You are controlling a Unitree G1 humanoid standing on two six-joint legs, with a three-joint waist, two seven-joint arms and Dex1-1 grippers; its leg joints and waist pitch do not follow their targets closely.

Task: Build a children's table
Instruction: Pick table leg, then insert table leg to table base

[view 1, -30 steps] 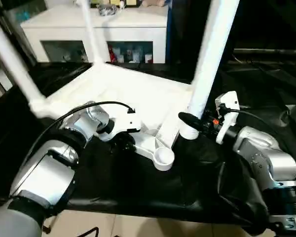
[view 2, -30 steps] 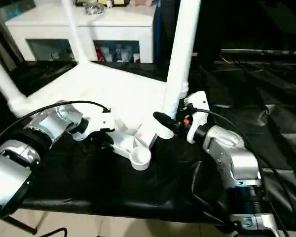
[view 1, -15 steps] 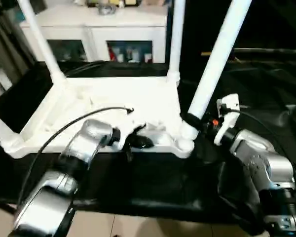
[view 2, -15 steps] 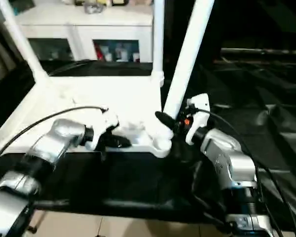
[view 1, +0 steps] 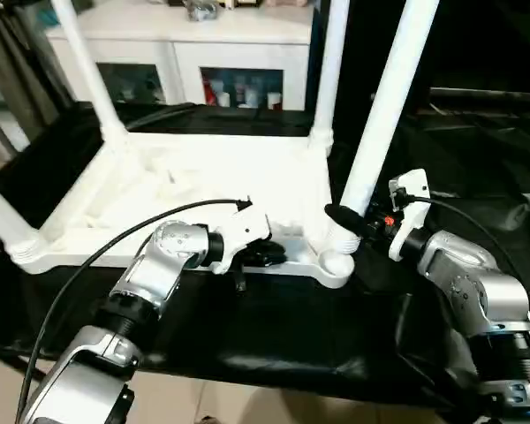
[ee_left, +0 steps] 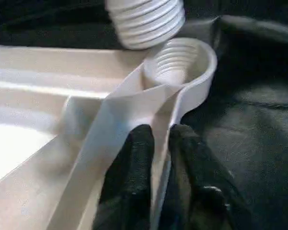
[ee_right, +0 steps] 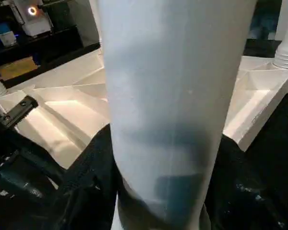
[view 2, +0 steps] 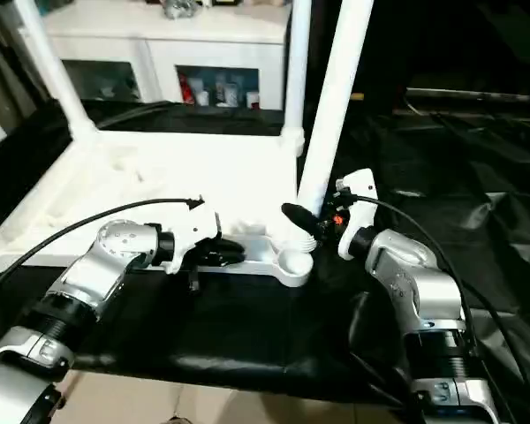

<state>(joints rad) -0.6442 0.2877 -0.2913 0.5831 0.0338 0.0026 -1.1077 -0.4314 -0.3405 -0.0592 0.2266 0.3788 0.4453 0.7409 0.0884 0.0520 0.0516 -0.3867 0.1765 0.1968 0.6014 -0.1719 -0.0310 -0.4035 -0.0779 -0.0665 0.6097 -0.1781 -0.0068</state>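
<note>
Four legs counted: three seated upright in the upturned tabletop [view 1: 203,177] on the black desk [view 1: 274,327]; right gripper [view 1: 344,223] jaws clamp the fourth leg [view 1: 384,115] over the near socket [ee_left: 180,60]. Left gripper [ee_left: 156,143] jaws pinch the tabletop's rim.

Leg [view 1: 384,115] held in right claw [view 1: 337,221]: upper end cut off by frame edge. Far legs beyond left claw [view 1: 265,254]: tops likewise cut. Cabinet [view 1: 203,53] contents: too small to identify.
</note>
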